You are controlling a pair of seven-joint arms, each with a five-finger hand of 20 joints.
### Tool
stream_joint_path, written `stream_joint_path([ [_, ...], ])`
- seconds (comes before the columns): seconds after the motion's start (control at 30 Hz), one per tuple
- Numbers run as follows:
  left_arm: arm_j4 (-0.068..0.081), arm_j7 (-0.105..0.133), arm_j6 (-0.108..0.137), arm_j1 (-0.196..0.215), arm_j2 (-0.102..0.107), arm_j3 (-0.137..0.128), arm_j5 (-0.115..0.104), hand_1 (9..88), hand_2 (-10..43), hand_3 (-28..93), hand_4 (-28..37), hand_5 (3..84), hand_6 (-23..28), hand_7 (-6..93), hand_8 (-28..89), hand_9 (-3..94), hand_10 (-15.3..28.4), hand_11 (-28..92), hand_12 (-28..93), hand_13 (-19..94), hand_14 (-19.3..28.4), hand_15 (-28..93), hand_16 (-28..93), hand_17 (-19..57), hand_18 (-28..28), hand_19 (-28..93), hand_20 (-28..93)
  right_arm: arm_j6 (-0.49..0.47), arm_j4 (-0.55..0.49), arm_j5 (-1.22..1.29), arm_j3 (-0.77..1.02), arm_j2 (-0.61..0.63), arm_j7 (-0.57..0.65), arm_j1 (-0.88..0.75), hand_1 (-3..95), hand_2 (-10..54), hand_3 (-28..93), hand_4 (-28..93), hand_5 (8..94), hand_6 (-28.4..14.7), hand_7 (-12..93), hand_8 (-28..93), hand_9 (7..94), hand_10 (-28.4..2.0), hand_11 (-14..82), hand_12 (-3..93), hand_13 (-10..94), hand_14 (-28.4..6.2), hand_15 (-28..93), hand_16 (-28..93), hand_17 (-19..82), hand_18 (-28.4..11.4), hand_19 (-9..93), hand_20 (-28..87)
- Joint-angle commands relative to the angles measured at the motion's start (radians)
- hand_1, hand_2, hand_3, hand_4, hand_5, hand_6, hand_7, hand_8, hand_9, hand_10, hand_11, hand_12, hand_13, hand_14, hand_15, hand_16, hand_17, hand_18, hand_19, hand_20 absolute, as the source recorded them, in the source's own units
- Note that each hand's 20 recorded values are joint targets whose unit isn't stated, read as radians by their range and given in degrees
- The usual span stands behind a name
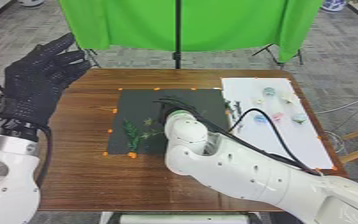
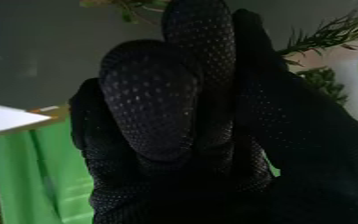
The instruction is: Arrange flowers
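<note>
In the head view, the right hand (image 1: 173, 104) is low over the dark mat (image 1: 122, 102) on the table (image 1: 82, 185), and whether it is clamped on anything cannot be told. The pale flowers (image 1: 278, 117) lie to its right, across the mat's edge on the white paper (image 1: 245, 90). If the next piece is to come from there, the reach runs rightward, and the right hand is much the nearer; the left hand (image 1: 38, 80) is raised well apart beyond the mat's left side, its fingers straight. The leafy green sprig (image 1: 131, 135) lies the other way, left of the right hand and closer to the robot, its long axis running roughly toward and away from the robot.

In the right wrist view, a needle-leaved sprig (image 2: 331, 36) lies aslant just beside the right hand; contact cannot be made out.
</note>
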Motion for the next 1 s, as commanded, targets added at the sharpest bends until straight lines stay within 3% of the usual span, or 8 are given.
stream_joint_path([
  [0.03,0.006,0.012,-0.017,0.016,0.008,0.006,0.003,21.7,10.1,77,-27.7,38.0,11.0,12.7,-9,31.8,20.7,30,11,24,27.2,53,-10,-9.3,23.6,58,9,-0.029,0.003,0.030,-0.005,-0.011,0.027,-0.006,54.3,-9.5,70,-28,86.8,-2.0,15,7,93.7,-9.0,27.7,20.6,90,-4.4,56,22,54,-18.7,93,23],
  [0.4,0.011,0.012,-0.017,0.006,0.010,0.014,0.001,21.7,10.1,77,-27.7,38.0,11.1,12.7,-9,31.8,20.8,30,11,24,27.2,53,-10,-9.3,23.6,58,9,-0.025,-0.006,0.047,-0.009,-0.013,0.028,-0.002,48.6,-9.5,69,-28,79.5,-4.2,13,3,92.2,-10.5,23.1,19.4,88,-4.7,55,21,54,-18.3,93,20],
  [0.63,0.007,0.010,-0.014,0.016,0.009,0.004,0.002,21.7,10.0,77,-27.6,38.1,11.1,12.7,-9,31.9,20.8,30,11,24,27.2,53,-10,-9.4,23.6,59,9,-0.004,-0.014,0.067,-0.013,-0.015,0.039,0.004,44.8,-9.5,71,-28,78.4,-4.5,13,-2,91.5,-11.7,21.6,16.2,88,-4.5,52,20,55,-17.5,93,15],
  [0.73,0.009,-0.001,-0.018,0.010,0.003,0.007,0.004,21.8,10.1,77,-27.6,38.1,11.1,12.7,-9,31.9,20.8,30,11,24,27.3,53,-10,-9.4,23.6,58,9,0.024,-0.031,0.092,-0.008,-0.002,0.041,0.001,43.3,-9.5,72,-28,78.7,-4.6,13,-5,92.0,-11.9,20.6,15.7,90,-4.3,50,19,57,-16.8,93,10],
  [0.97,-0.007,-0.037,-0.014,0.064,-0.030,-0.039,0.010,21.8,10.1,77,-27.6,38.1,11.2,12.6,-9,31.9,20.8,30,11,24,27.3,53,-10,-9.4,23.6,59,9,0.111,-0.130,0.043,-0.024,0.087,0.033,0.007,39.3,-9.5,72,-26,78.0,-4.7,14,-10,93.0,-12.4,19.8,15.6,93,-4.2,46,20,60,-16.4,93,7],
  [1.0,-0.016,-0.022,0.002,0.085,-0.027,-0.046,0.008,21.8,10.1,77,-27.6,38.1,11.2,12.6,-8,31.9,20.8,30,11,24,27.3,53,-10,-9.3,23.5,58,9,0.096,-0.149,0.001,0.016,0.092,0.020,-0.032,38.8,-9.4,72,-25,77.8,-4.6,14,-11,93.2,-12.4,19.6,15.7,93,-4.2,45,21,60,-16.5,93,8],
])
